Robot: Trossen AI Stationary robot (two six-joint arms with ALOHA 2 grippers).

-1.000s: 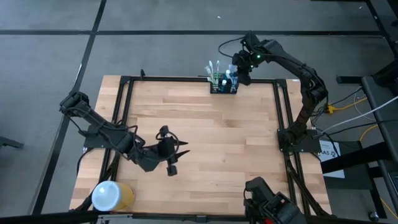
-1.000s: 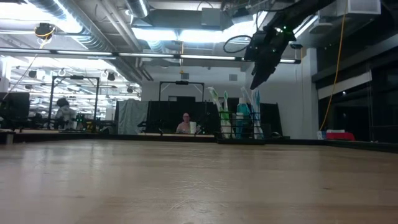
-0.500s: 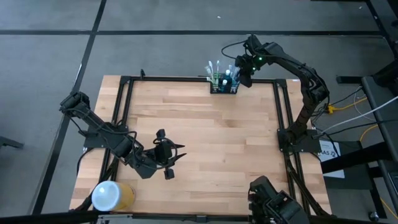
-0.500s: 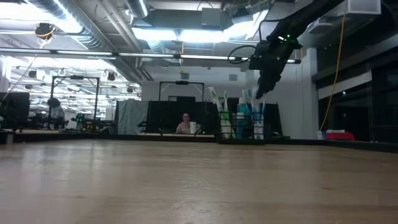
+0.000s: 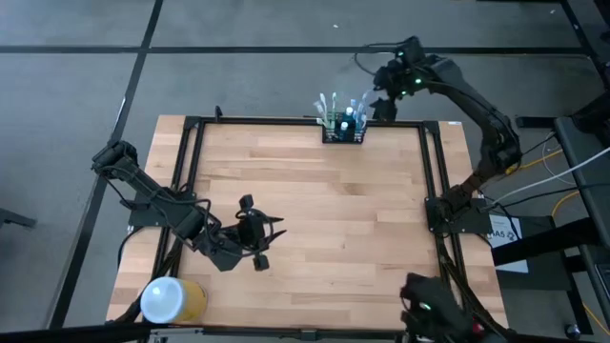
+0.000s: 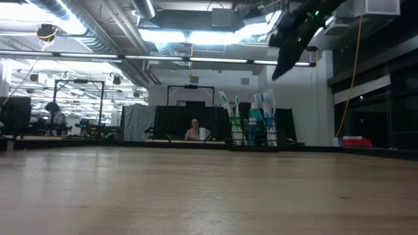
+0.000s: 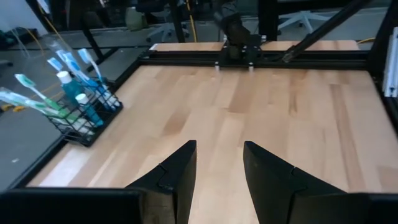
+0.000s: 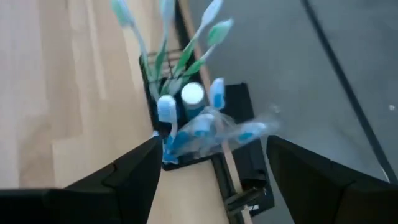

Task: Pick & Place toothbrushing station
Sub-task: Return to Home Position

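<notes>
Black toothbrush holder [image 5: 343,132] at the far edge of the table [image 5: 315,191], toothbrushes [image 7: 28,84] upright in its slots, right gripper [image 8: 214,142] just beside and above the holder, fingers spread wide, gripping nothing, left gripper [image 7: 219,148] well apart from the holder, fingers parted, empty, high over bare wood.

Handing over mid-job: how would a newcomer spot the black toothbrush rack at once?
On the light wooden table, go to the far edge, right of the middle, near the open right gripper. A small black wire rack stands there, green and blue toothbrushes sticking up from it. The only other loose thing, a white-topped yellow cylinder, sits at the near left corner.
</notes>
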